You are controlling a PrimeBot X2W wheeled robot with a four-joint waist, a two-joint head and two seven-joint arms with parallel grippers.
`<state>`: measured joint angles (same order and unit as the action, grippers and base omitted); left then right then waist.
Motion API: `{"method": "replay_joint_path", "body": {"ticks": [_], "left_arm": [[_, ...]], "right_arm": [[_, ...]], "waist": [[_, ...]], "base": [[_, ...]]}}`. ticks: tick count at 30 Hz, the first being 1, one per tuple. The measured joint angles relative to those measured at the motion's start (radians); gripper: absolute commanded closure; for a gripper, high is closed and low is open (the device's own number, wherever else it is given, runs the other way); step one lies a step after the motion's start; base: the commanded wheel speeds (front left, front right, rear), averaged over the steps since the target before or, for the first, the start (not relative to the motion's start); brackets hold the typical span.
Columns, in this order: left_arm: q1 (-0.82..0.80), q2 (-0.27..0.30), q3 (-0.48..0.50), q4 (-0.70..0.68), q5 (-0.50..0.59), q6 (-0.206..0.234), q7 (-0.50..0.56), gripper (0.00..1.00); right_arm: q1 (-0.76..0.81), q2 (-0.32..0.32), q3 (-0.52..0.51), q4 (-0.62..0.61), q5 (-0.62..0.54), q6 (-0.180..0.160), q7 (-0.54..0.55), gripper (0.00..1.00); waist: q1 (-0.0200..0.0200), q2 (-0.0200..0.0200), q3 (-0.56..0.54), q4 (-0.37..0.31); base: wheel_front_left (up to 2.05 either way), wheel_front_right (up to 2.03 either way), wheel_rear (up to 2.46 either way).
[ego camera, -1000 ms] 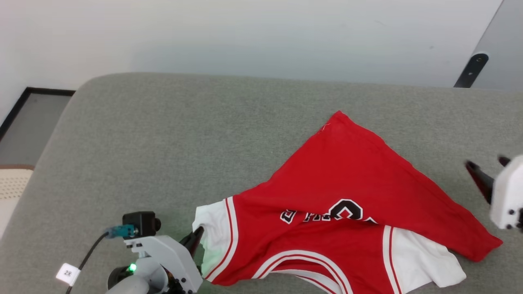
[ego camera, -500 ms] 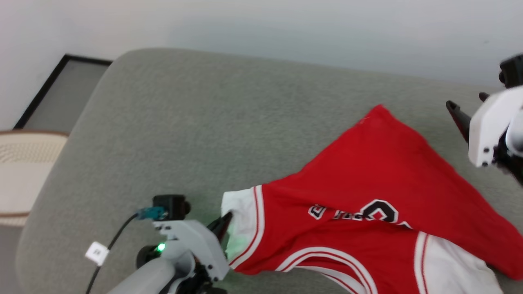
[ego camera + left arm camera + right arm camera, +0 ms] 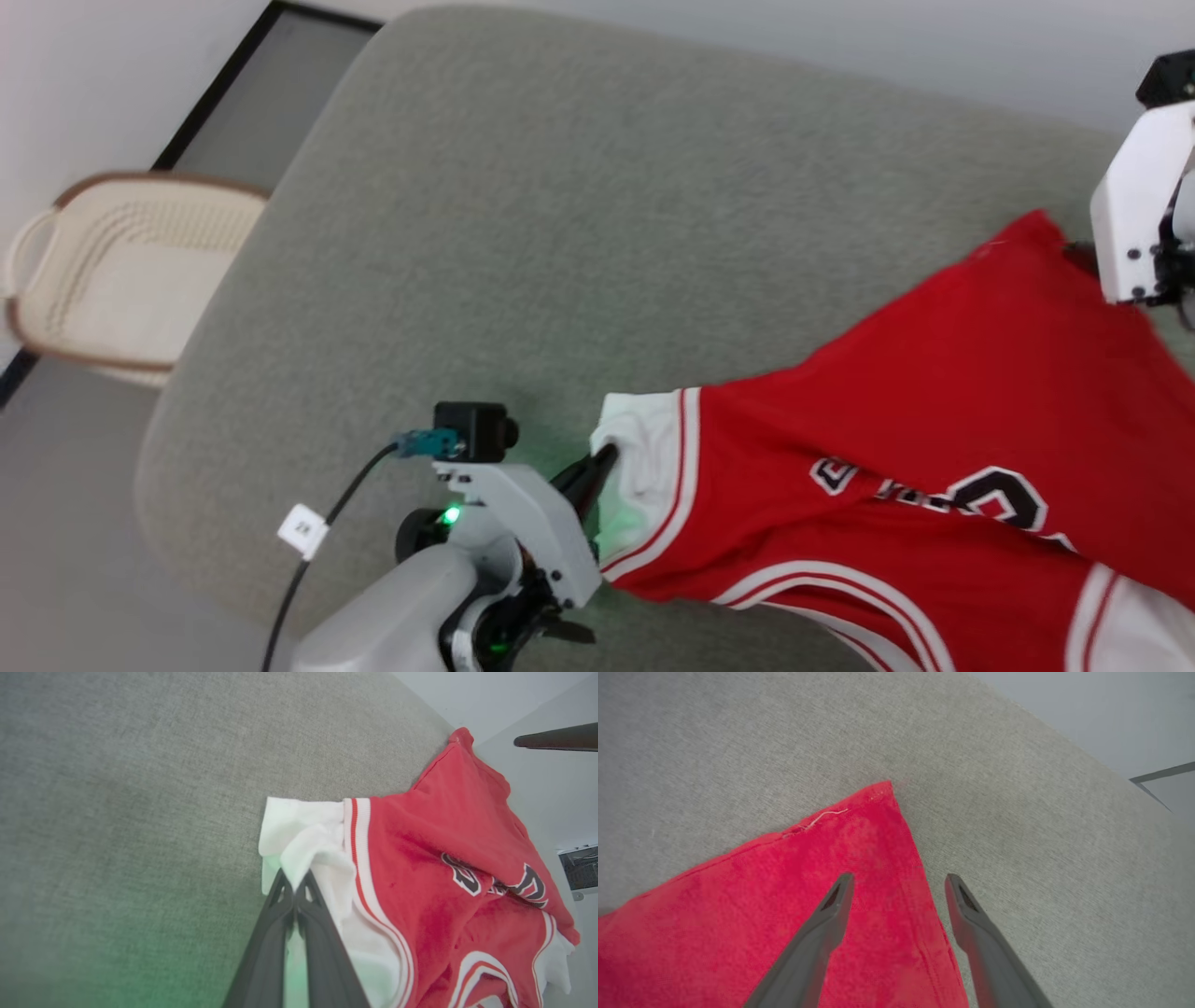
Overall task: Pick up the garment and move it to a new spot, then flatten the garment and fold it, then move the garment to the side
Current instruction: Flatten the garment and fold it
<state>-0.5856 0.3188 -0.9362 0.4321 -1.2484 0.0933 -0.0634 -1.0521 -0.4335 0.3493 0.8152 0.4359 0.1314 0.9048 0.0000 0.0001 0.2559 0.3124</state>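
The garment point(image 3: 924, 401) is a red jersey shirt with white sleeves and black lettering, lying rumpled on a grey cushion point(image 3: 523, 205). My left gripper point(image 3: 602, 459) is shut on the edge of the white sleeve point(image 3: 308, 844), seen pinched between the fingers in the left wrist view point(image 3: 293, 887). My right gripper point(image 3: 899, 879) is open above the garment's far red corner point(image 3: 873, 807), one finger over the cloth and the other over the bare cushion. In the head view its white body point(image 3: 1144, 205) hangs at the right edge by that corner.
A cream woven basket point(image 3: 121, 271) stands on the floor left of the cushion. A pale wall runs behind. The cushion's left and far parts lie bare. A dark bar point(image 3: 556, 742) shows at the top right of the left wrist view.
The head camera has turned, shifting the whole picture right and bringing the basket into view. My right gripper has moved from beside the garment's right edge up to its far corner. The left grip holds.
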Motion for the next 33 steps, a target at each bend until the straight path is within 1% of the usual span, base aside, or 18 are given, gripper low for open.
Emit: {"method": "replay_joint_path", "body": {"ticks": [7,15,16,17,18,24,29,33], "left_arm": [[-0.032,-0.049,-0.006,0.049,0.002,-0.040,-0.010,1.00],[-0.060,-0.089,-0.006,0.096,0.002,-0.077,-0.026,1.00],[-0.063,-0.092,-0.006,0.101,0.002,-0.082,-0.026,1.00],[-0.065,-0.093,-0.006,0.106,0.002,-0.085,-0.030,1.00],[-0.066,-0.095,-0.005,0.111,0.001,-0.087,-0.030,1.00],[-0.069,-0.102,0.000,0.143,-0.002,-0.095,-0.035,1.00],[-0.067,-0.093,0.006,0.166,-0.010,-0.102,-0.035,1.00],[-0.065,-0.080,0.011,0.182,-0.016,-0.102,-0.025,1.00]], "right_arm": [[-0.080,0.010,-0.021,0.175,-0.075,0.000,0.076,0.00],[-0.168,0.018,-0.119,0.324,-0.180,0.000,0.072,0.00],[-0.178,0.019,-0.129,0.338,-0.196,0.000,0.072,0.03],[-0.187,0.021,-0.133,0.351,-0.211,0.000,0.072,0.57],[-0.196,0.024,-0.135,0.358,-0.227,0.000,0.072,1.00],[-0.217,0.056,-0.176,0.394,-0.282,0.000,0.044,1.00],[-0.215,0.080,-0.204,0.413,-0.312,0.000,0.022,1.00],[-0.206,0.094,-0.237,0.422,-0.323,0.000,-0.024,1.00]], "waist": [[0.0000,0.0000,0.066,0.062],[0.0000,0.0000,0.124,0.117],[0.0000,0.0000,0.130,0.122],[0.0000,0.0000,0.134,0.125],[0.0000,0.0000,0.137,0.129],[0.0000,0.0000,0.125,0.124],[0.0000,0.0000,0.100,0.102],[0.0000,0.0000,0.077,0.078]], "base": [[0.00,0.00,0.00],[0.00,0.00,0.00],[0.00,0.00,0.00],[0.00,0.00,0.00],[0.00,0.00,0.00],[0.00,0.00,0.00],[0.00,0.00,0.00],[0.00,0.00,0.00]]}}
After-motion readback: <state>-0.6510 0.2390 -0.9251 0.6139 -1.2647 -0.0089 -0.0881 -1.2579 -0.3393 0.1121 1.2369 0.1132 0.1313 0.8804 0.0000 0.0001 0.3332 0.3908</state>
